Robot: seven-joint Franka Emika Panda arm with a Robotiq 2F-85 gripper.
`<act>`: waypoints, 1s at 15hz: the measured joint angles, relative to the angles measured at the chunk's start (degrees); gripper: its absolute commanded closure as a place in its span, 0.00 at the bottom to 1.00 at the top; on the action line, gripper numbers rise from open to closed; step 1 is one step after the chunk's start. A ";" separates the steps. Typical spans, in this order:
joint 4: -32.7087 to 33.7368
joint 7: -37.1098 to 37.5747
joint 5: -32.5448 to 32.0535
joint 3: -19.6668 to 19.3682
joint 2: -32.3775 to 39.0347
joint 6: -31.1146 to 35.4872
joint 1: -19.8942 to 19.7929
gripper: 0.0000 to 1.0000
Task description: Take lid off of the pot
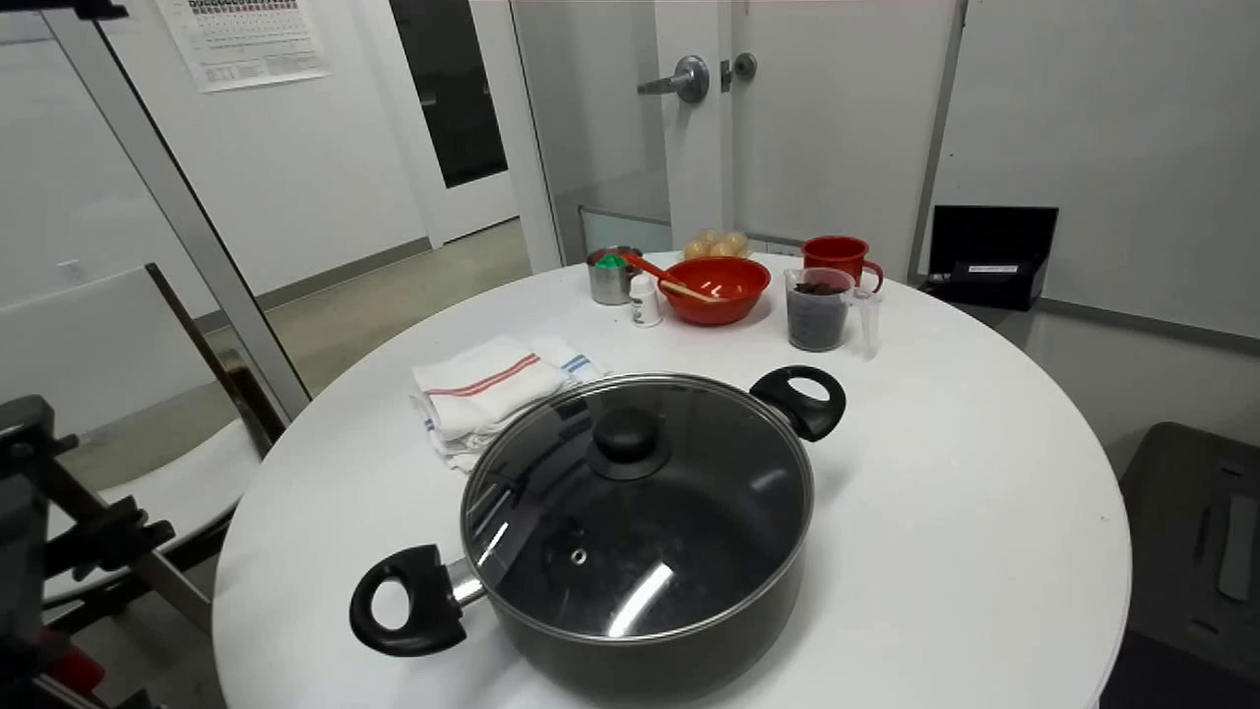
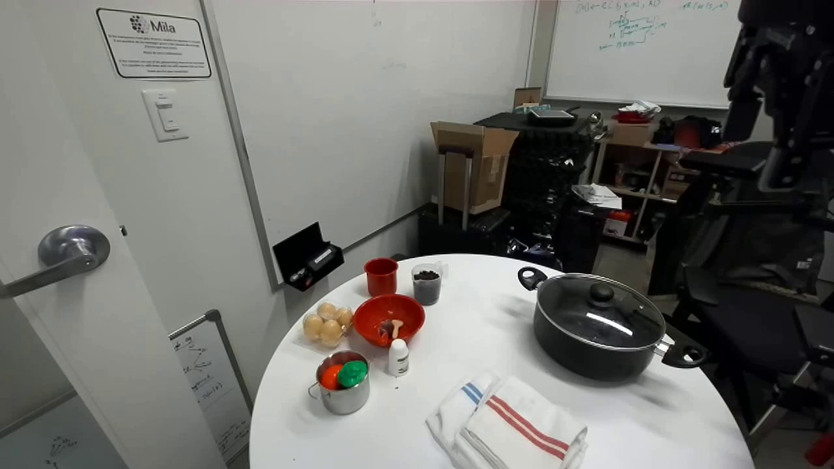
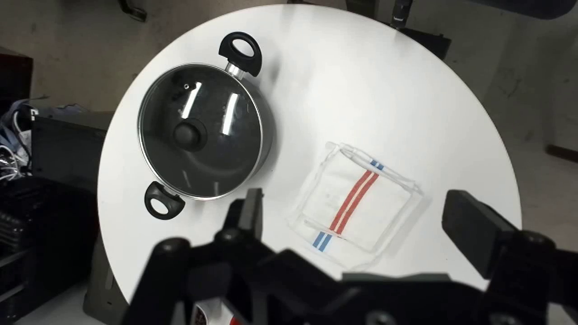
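The clear glass lid (image 1: 719, 512) sits flat on the black pot (image 1: 679, 660), its metal rim following the pot's edge. Its black knob (image 1: 627, 433) points up. Both exterior views show the lid (image 2: 586, 319) on the pot (image 2: 580, 357). In the wrist view, the lid (image 3: 221, 155) and pot (image 3: 267, 135) are at the upper left, with both loop handles visible. My gripper (image 3: 354, 203) is open and empty, high above the table, with the towels between its fingers in the picture. The gripper (image 2: 761, 146) also shows at the upper right of an exterior view, apart from the lid.
Folded white towels (image 2: 521, 423) lie beside the pot on the round white table (image 1: 984, 512). A red bowl (image 2: 391, 312), red mug (image 2: 381, 277), measuring cup (image 2: 427, 286), steel cup (image 2: 345, 394), white bottle (image 2: 399, 358) and eggs (image 2: 328, 324) stand along one side.
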 measured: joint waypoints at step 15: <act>3.40 -0.15 4.20 -9.54 15.90 7.60 -1.70 0.00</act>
